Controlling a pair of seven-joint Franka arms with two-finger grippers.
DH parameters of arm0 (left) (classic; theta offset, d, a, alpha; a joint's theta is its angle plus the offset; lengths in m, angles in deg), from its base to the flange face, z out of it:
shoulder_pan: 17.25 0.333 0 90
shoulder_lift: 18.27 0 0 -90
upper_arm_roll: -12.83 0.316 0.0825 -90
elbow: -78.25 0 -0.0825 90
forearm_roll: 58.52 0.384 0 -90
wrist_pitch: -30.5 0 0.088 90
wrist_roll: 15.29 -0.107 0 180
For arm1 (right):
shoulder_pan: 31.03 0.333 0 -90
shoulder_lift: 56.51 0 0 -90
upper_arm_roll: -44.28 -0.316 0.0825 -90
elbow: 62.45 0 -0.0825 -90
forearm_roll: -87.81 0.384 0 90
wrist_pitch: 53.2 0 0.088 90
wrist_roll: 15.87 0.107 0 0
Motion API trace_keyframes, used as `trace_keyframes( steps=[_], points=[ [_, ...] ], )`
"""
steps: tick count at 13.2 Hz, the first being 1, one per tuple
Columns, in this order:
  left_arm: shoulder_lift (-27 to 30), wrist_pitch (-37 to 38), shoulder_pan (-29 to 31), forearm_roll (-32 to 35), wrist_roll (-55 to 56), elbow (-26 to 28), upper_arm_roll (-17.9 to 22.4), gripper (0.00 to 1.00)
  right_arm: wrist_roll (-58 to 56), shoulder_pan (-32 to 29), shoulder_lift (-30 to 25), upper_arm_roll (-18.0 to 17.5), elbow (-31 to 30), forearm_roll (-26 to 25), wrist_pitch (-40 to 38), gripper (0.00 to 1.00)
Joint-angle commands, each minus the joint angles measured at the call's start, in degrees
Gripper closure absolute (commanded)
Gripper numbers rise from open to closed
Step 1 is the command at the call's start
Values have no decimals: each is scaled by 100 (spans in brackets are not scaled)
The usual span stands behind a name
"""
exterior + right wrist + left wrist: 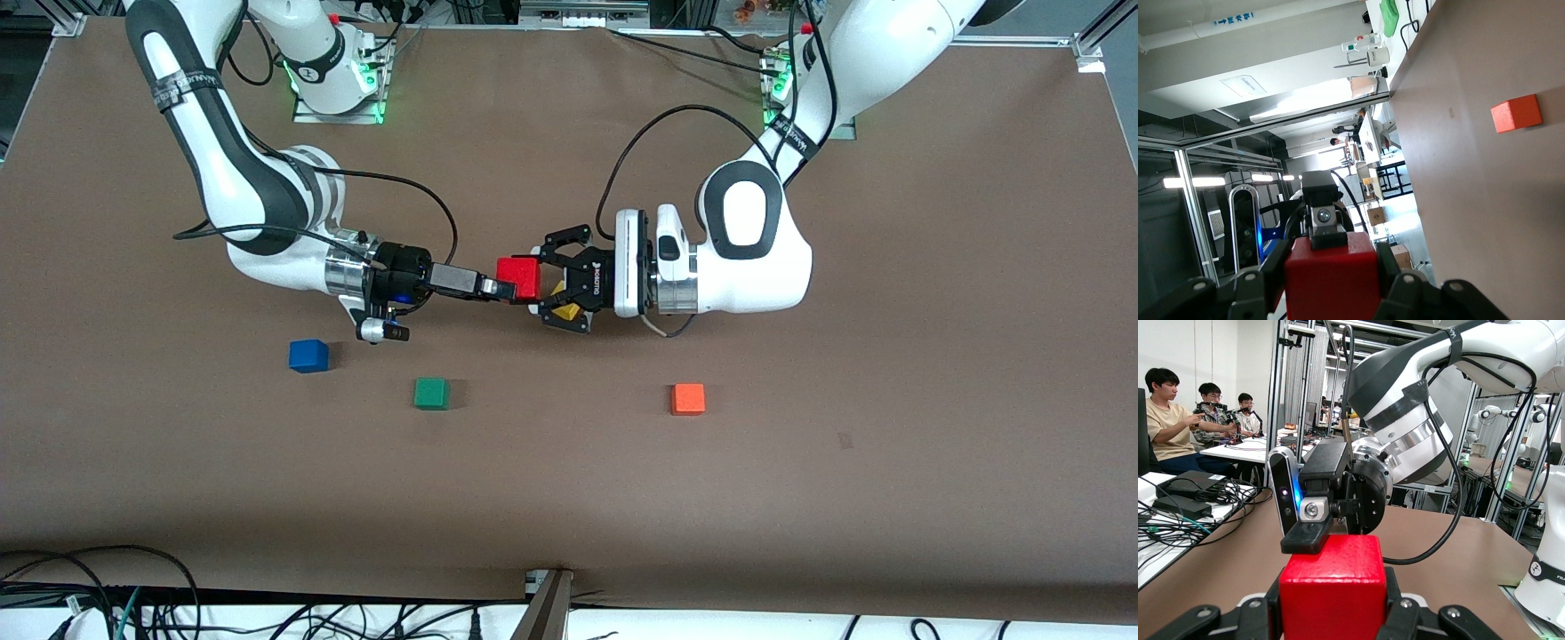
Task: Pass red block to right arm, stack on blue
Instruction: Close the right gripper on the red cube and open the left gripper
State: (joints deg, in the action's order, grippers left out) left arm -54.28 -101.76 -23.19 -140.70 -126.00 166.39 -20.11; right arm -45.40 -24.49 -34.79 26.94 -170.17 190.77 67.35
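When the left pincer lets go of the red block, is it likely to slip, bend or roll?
The red block looks rigid: its faces stay flat between the left pincer and right pincer. Probably light, held up in the air. Its faces look slightly grainy, so slipping seems unlikely. As a cube, it should not roll.

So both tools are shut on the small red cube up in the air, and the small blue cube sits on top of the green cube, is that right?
Not quite. The left tool and right tool are both shut on the small red cube in the air, but the front view shows the small blue cube resting on the brown table, apart from the small green cube, toward the left arm's end.
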Motion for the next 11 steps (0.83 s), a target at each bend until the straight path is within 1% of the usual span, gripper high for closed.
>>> trace_keyframes(
  steps=[1, 2, 6, 8, 9, 11],
  points=[
    [-91, -2, -4, -124, -205, -130, -29, 62, -132, -48, -168, -50, -153, 189, -22, 85],
    [-99, -2, -4, -132, -213, -130, -29, 1, -133, -48, -159, -50, -144, 189, -31, 100],
    [-82, 7, 31, -124, -213, -130, -38, 0, -53, -118, -150, -15, -21, 146, -40, 100],
    [-55, 68, 58, -97, -196, -122, -38, 0, 25, -118, -167, 108, 14, 58, -101, 100],
    [-21, 94, 75, -115, -178, -87, -38, 0, 121, -118, -168, 169, 58, -169, -119, 100],
    [-3, 147, 119, -97, 31, -95, -38, 0, 437, -118, -176, 424, 216, -809, -294, 100]
  ],
)
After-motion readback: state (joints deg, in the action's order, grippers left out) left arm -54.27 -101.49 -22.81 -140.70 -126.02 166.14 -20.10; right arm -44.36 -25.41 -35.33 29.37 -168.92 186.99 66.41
